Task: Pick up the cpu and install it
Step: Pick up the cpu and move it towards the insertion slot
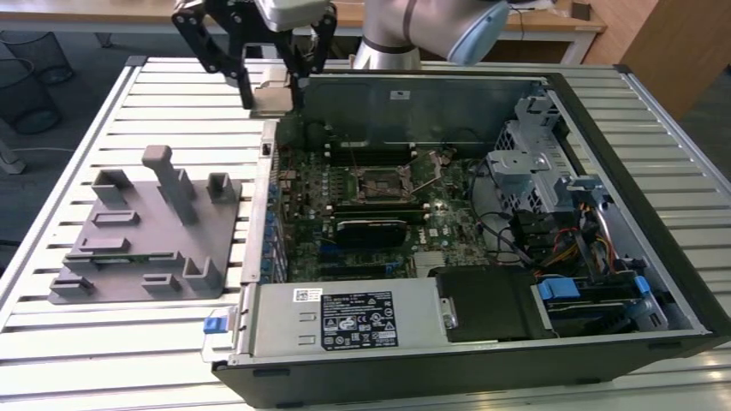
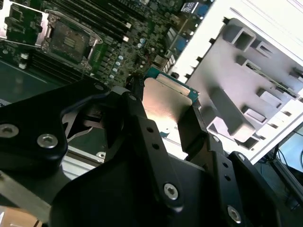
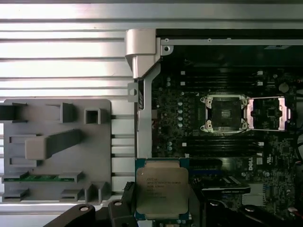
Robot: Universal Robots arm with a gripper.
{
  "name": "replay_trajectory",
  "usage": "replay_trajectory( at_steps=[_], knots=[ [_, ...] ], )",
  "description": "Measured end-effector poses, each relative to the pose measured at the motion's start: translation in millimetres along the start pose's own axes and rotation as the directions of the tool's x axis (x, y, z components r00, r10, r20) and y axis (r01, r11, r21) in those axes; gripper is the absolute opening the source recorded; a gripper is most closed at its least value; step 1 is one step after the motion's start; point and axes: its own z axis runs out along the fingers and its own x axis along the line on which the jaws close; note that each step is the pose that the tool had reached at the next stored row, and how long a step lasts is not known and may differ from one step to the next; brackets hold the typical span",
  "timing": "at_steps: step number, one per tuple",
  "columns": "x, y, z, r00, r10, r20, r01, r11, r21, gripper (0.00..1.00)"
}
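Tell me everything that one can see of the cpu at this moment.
The cpu is a flat square chip. It has a silvery metal lid with small print, set on a green board whose edge shows as a thin rim. The gripper clamps it by two opposite edges, with the lid facing the first wrist camera. In the exterior view it hangs level over the far corner of the open computer case, on that view's left. It is not yet in the socket, whose metal frame is swung open.
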Motion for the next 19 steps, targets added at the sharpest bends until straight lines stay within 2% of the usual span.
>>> replay_trajectory(
  at_steps=[6, 19],
  knots=[
    [-23.3, 0.6, 1.0, 1.0000, 0.000, 0.0000, 0.000, 1.0000, -0.0001, 0.53],
    [-66.6, 1.6, 2.8, 1.0000, 0.000, 0.0000, 0.000, 1.0000, 0.0000, 0.53]
  ],
)
